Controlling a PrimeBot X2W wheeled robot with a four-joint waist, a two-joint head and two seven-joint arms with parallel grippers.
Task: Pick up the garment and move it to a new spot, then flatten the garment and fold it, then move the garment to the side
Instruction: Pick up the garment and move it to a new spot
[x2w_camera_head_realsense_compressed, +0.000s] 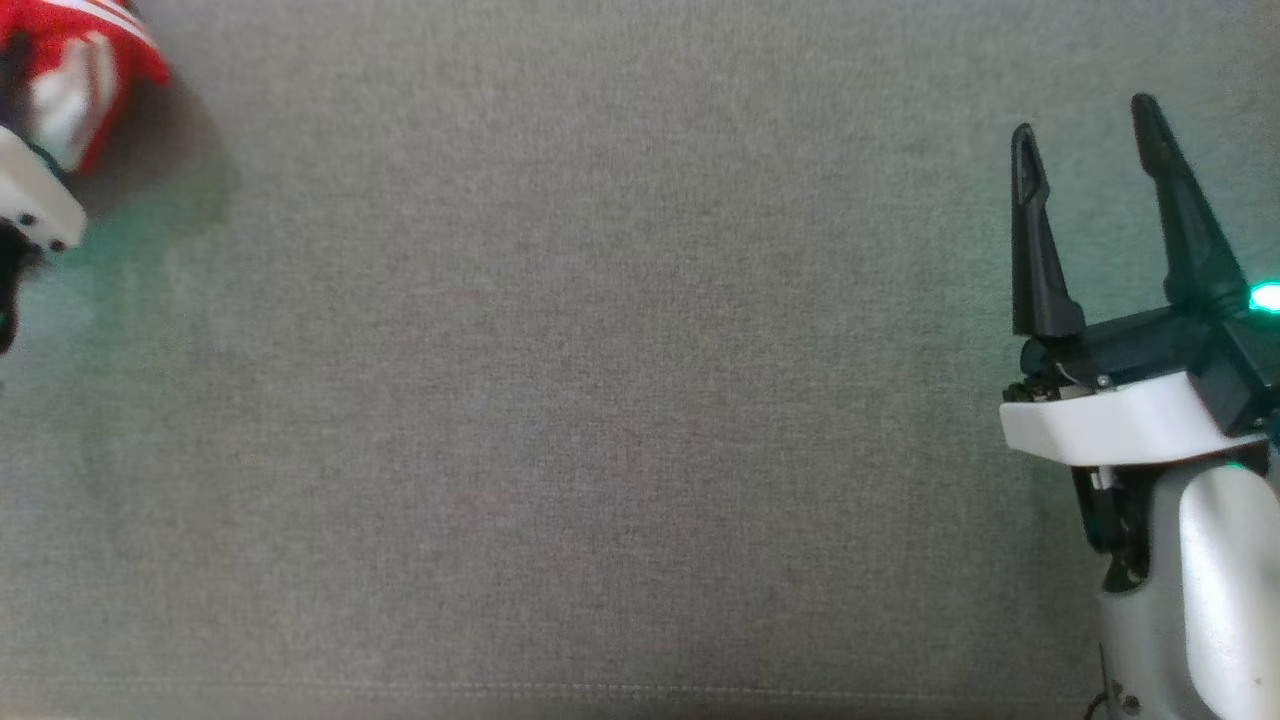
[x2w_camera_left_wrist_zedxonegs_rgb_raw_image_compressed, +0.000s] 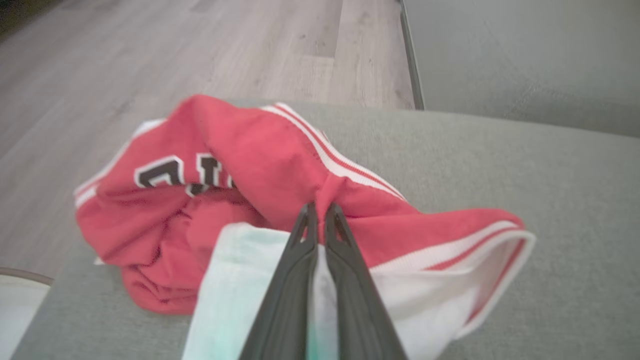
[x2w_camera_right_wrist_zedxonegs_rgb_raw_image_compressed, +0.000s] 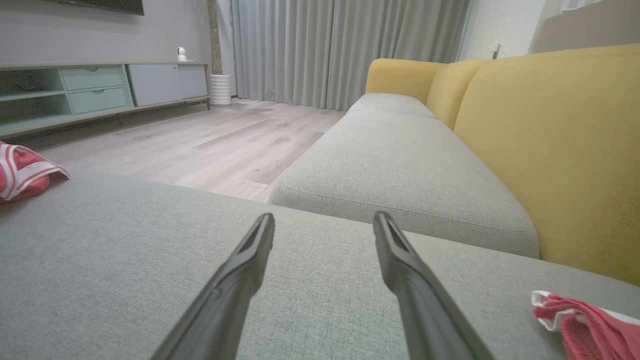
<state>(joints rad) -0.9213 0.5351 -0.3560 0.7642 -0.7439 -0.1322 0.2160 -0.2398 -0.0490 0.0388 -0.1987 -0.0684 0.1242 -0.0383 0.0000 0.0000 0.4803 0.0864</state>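
Garment (x2w_camera_left_wrist_zedxonegs_rgb_raw_image_compressed: 235, 165) sprawls crosswise, pinched by left end effector (x2w_camera_left_wrist_zedxonegs_rgb_raw_image_compressed: 320, 209).

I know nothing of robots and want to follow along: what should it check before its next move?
1. Left tool shut on garment: ok.
2. Grip firm enough to lift: cannot tell.
3. Garment off the cushion: not ok, it lies crumpled.
4. Right tool open, holding nothing: ok.
5. Flat cushion room ahead for a new spot: ok.
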